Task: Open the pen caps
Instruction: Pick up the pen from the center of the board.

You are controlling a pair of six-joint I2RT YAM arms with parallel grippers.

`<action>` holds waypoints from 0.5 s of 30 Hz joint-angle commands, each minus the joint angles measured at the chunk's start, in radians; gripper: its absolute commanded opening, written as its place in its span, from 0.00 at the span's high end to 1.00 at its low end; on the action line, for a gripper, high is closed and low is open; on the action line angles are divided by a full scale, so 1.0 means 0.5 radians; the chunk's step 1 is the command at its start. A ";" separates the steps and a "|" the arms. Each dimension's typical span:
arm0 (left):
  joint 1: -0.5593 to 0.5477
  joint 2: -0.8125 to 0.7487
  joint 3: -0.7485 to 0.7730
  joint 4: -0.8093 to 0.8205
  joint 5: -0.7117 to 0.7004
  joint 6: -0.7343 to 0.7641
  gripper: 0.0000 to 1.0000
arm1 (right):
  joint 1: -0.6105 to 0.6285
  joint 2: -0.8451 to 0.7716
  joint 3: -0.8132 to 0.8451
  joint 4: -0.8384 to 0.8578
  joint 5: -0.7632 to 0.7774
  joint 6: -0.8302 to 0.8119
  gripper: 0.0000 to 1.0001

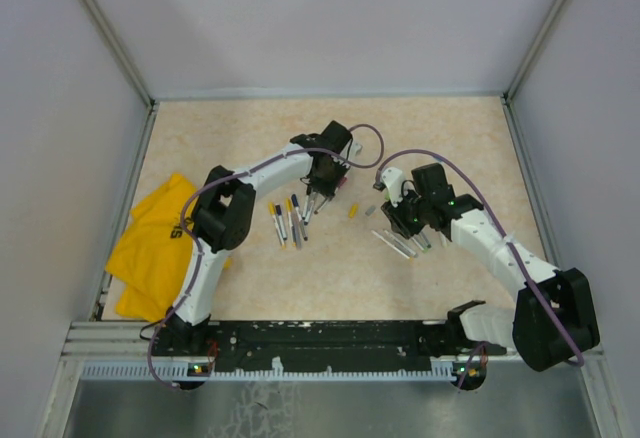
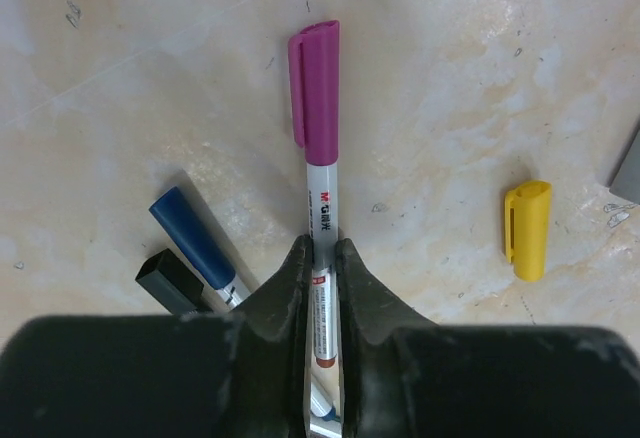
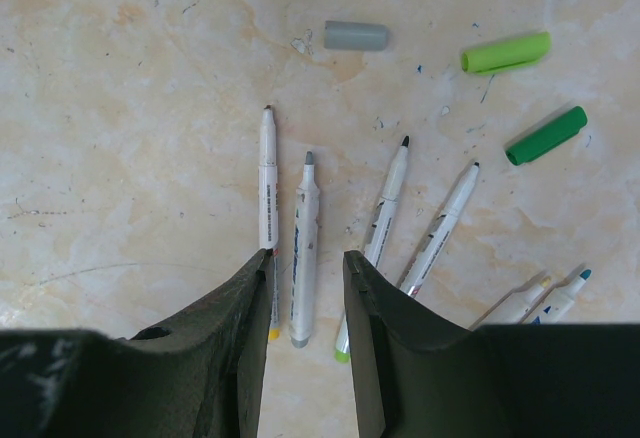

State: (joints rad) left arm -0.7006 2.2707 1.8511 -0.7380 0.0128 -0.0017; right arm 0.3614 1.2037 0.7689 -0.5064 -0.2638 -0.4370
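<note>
Beige marbled table (image 1: 250, 288), grey walls round it. My left gripper (image 2: 320, 256) is clamped on the white barrel of a pen (image 2: 321, 203), jaws tight on both sides. The pen's purple cap (image 2: 314, 93) is on and points away from the fingers. Just left of that grip lie a blue-capped pen (image 2: 197, 240) and a black-capped pen (image 2: 166, 280), side by side and partly hidden under the gripper. Off to the right a yellow cap (image 2: 527, 230) lies loose, apart from any pen.

My right gripper (image 3: 305, 268) has its jaws apart and grips nothing. A grey-tipped pen (image 3: 303, 248), uncapped, lies on the table in the gap between them, with a second bare pen (image 3: 267, 188) just beside it on the left. Two more bare pens (image 3: 385, 208) fan out to the right. Beyond them lie a grey cap (image 3: 355, 35), a light green cap (image 3: 505, 52) and a dark green cap (image 3: 545, 135), each on its own.

From above, I see a yellow cloth (image 1: 150, 248) crumpled at the table's left edge, well apart from both grippers.
</note>
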 commanded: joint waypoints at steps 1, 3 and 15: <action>-0.012 0.058 0.030 -0.064 0.008 0.022 0.90 | -0.023 -0.033 0.079 0.040 -0.030 -0.022 0.66; -0.010 0.043 0.013 -0.055 0.010 0.019 0.97 | -0.023 -0.032 0.082 0.039 -0.035 -0.022 0.65; -0.010 -0.143 -0.196 0.117 -0.007 0.010 1.00 | -0.023 -0.042 0.085 0.034 -0.070 -0.022 0.65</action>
State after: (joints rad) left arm -0.7006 2.2425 1.8000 -0.6952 0.0128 -0.0021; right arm 0.3614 1.2037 0.7689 -0.5064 -0.2810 -0.4370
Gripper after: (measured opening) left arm 0.026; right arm 0.346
